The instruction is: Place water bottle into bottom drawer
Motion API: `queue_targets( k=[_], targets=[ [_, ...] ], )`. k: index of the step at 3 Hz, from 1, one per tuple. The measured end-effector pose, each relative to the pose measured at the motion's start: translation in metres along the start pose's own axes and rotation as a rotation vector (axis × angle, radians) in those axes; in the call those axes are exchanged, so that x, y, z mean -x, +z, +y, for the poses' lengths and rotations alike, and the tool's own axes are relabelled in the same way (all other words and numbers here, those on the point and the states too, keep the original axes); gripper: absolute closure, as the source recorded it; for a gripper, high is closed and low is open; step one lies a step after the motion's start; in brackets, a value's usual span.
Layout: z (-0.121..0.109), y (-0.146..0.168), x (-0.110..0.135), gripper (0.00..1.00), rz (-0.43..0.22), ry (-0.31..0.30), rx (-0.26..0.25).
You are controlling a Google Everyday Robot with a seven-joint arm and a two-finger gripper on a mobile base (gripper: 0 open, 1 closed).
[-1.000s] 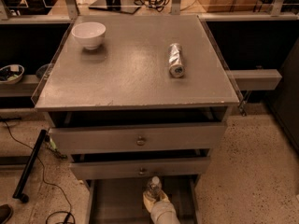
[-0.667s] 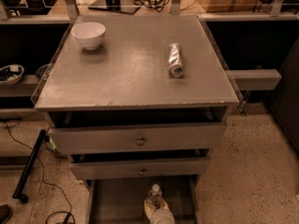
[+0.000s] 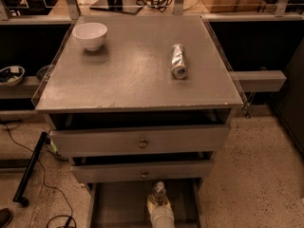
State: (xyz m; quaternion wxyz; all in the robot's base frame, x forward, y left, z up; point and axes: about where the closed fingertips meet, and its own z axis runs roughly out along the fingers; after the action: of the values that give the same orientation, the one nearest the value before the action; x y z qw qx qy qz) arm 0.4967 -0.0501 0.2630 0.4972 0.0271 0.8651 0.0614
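The water bottle [image 3: 158, 191] stands upright over the open bottom drawer [image 3: 118, 204], its white cap showing just below the middle drawer's front. My gripper [image 3: 160, 206] reaches up from the bottom edge of the camera view and its pale fingers are shut around the bottle's body. Only the bottle's top shows; the lower body is hidden by the gripper. I cannot tell whether the bottle's base touches the drawer floor.
A white bowl [image 3: 90, 34] sits at the back left of the cabinet top [image 3: 133, 75]. A silver can [image 3: 178, 61] lies on its side at the right. The two upper drawers with brass knobs [image 3: 143, 143] are pulled slightly out. A black cable and pole lie on the floor at the left.
The gripper and bottle have shifted slightly lower and a little to the right over the bottom drawer. Nothing on the cabinet top moved.
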Motion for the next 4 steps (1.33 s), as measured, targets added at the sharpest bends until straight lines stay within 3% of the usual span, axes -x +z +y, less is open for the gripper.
queue_targets(
  k=[1,4],
  targets=[
    [-0.008,0.013,0.005,1.00,-0.031,0.033,-0.058],
    [-0.015,0.014,-0.005,1.00,-0.026,0.018,-0.086]
  ],
)
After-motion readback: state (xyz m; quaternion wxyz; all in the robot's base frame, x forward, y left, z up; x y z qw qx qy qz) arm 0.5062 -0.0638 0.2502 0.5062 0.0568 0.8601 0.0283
